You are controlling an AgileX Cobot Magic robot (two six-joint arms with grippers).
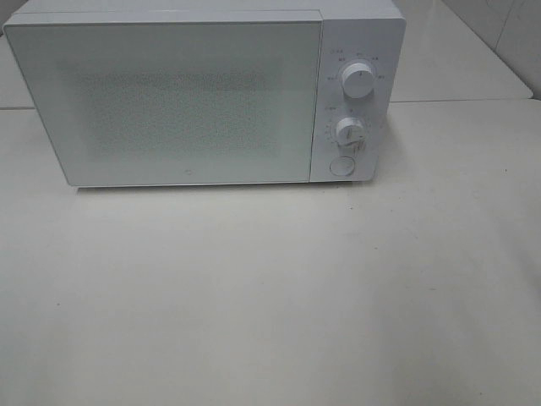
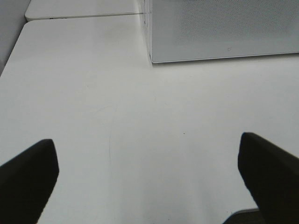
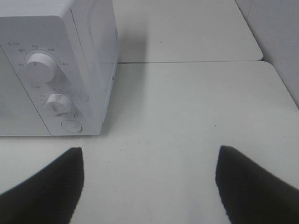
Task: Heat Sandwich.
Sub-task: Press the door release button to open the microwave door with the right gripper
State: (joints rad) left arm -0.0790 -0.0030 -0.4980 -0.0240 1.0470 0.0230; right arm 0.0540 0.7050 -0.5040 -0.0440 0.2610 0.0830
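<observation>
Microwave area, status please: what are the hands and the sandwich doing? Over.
Left hand open, empty. Right hand open, empty. Sandwich not in sight. Microwave door shut.

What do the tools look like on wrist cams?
On the left tool, two matte black fingers, wedge-shaped with blunt tips. The right tool has the same black pair. No cables, markings or arm links visible; neither shows in the high view.

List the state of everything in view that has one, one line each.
microwave door: closed.
upper knob: setting too small to read.
lower knob: setting too small to read.
left claw: open, holding nothing.
right claw: open, holding nothing.
</observation>
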